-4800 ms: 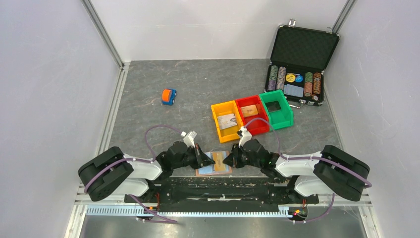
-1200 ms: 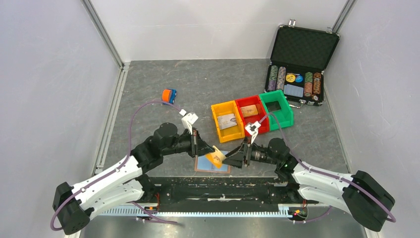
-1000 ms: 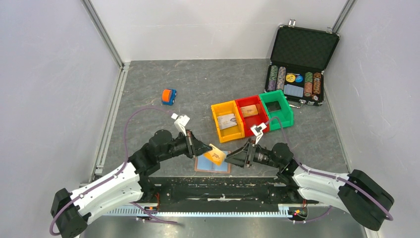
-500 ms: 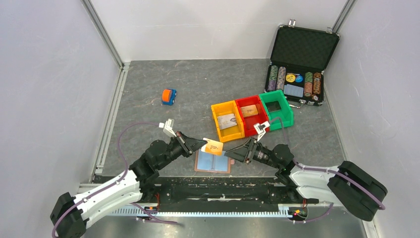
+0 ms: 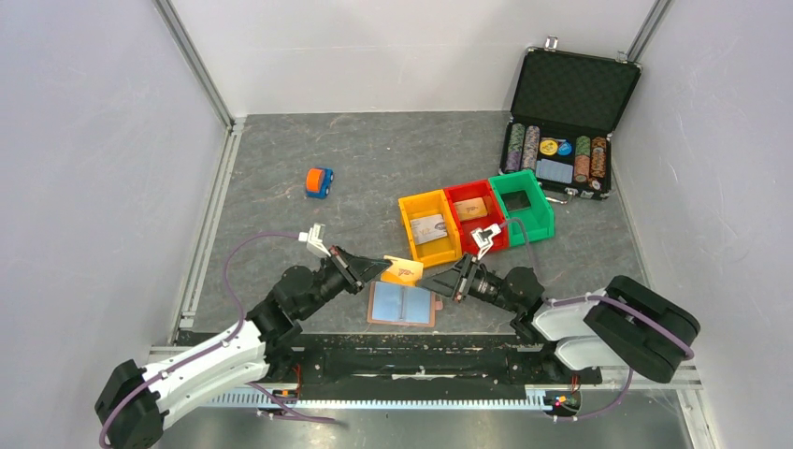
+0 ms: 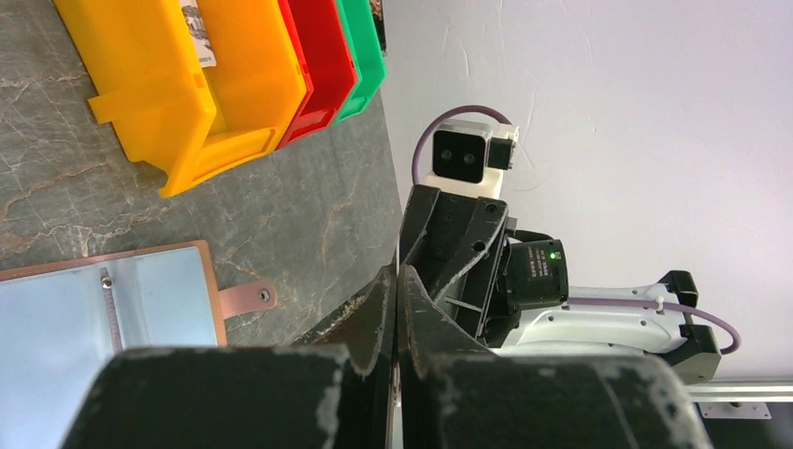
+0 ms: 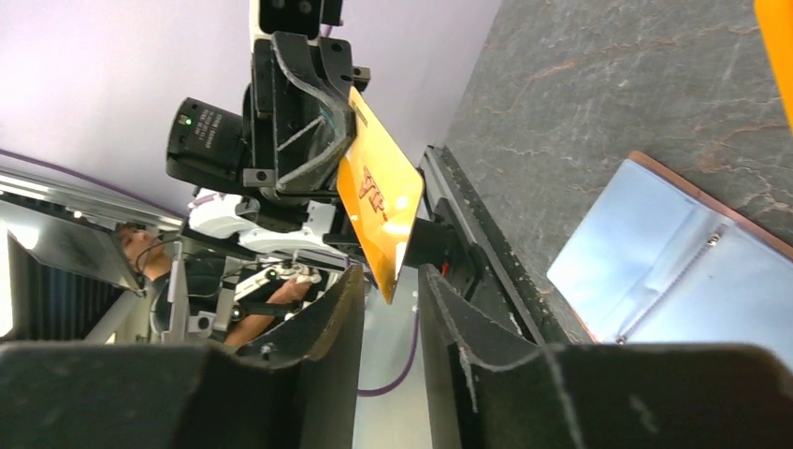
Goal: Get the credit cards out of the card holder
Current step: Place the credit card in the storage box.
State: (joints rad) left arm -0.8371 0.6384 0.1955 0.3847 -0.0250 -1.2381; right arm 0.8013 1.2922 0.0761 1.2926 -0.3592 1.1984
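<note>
Grey table (image 5: 374,168) carries the card holder (image 5: 402,304), open and flat. Just above it the left gripper (image 5: 382,269) is clamped on a yellow-orange credit card (image 5: 405,272) — the right gripper (image 5: 455,281), near it, has its jaws slightly apart.

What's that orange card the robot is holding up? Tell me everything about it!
The credit card is a thin yellow-orange rectangle that looks like plastic, with small reddish marks on its face. The left gripper pinches one end and holds it tilted in the air, close to the open card holder lying below. Nothing else touches it.
</note>
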